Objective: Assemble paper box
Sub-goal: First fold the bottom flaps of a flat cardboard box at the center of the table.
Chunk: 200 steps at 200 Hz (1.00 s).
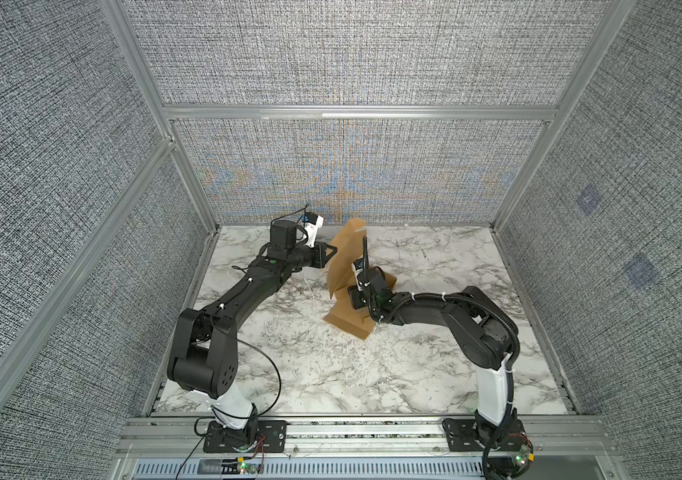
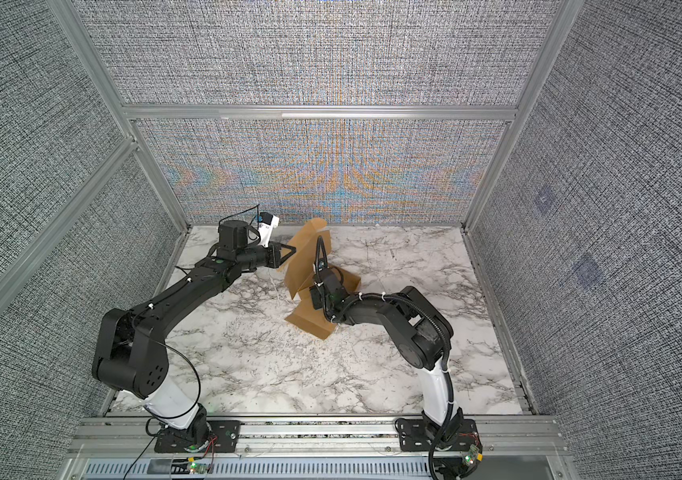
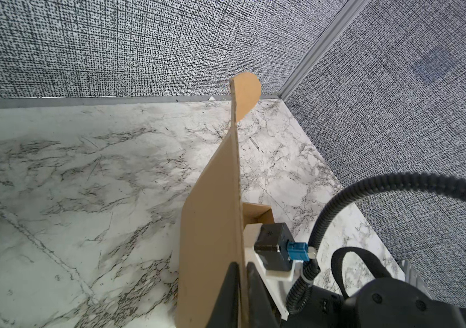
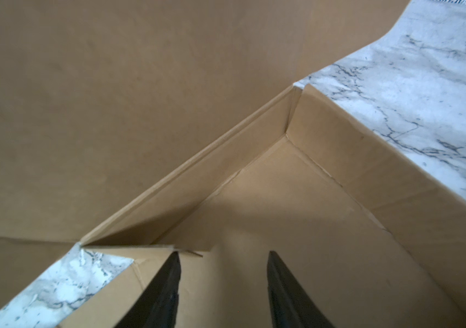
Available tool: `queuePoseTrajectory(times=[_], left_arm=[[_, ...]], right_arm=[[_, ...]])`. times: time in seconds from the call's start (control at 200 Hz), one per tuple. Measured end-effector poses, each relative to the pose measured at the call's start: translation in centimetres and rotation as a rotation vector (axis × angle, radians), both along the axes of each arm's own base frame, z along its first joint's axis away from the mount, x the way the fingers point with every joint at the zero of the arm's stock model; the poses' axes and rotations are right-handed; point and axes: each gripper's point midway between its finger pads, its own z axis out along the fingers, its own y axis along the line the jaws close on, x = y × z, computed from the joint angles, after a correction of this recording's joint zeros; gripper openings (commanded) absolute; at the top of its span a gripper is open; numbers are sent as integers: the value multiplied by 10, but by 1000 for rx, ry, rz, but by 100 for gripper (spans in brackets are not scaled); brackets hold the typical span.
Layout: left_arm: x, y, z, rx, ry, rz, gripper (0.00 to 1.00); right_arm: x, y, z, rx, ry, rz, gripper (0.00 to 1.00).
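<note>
Left gripper (image 3: 241, 268) first: its jaws are pressed together on the edge of the box (image 1: 349, 324). They pinch the tall lid panel (image 3: 211, 210) and hold it standing nearly upright, with the rounded tab (image 3: 247, 93) at its far end up in the air. The box itself rests on the table (image 1: 331, 374) between the two arms, toward the back, turned corner-on to me.

Right gripper (image 4: 223, 255) is down inside the tray (image 4: 311, 227) of the box with its jaws apart. I see nothing pinched between them, and I cannot tell whether the tips touch the tray floor. One finger (image 4: 167, 284) sits right at a short wall flap on the near side that looks only partly raised. The far corner of the tray looks formed, with two walls meeting squarely.

I judge we are working on the side walls, with the lid held out of the way. Next I would need to stand that near flap up and lock it, then pull the right arm clear of the tray. Only then should the left arm swing the lid down, steering the tabs inside the walls rather than onto them.
</note>
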Motion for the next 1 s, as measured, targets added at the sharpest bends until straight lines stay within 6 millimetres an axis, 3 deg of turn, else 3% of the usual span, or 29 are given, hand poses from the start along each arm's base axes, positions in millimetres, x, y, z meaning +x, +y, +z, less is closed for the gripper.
queuePoseTrajectory(times=[0.42, 0.5, 0.585, 0.715, 0.895, 1.0], left_arm=[[0, -1, 0, -12, 3, -1, 10], [1, -1, 2, -15, 4, 1, 10], [3, -1, 6, -14, -5, 1, 10], [4, 0, 9, -13, -12, 1, 10], [2, 1, 5, -14, 2, -4, 10], [3, 3, 3, -12, 7, -1, 10]], right_arm=[[9, 3, 5, 4, -8, 4, 50], [4, -1, 16, -2, -11, 10, 50], [-6, -6, 41, 1, -31, 22, 52], [-38, -6, 67, -29, -51, 94, 55], [-105, 14, 77, -113, -81, 287, 59], [-144, 33, 72, -169, -111, 421, 61]])
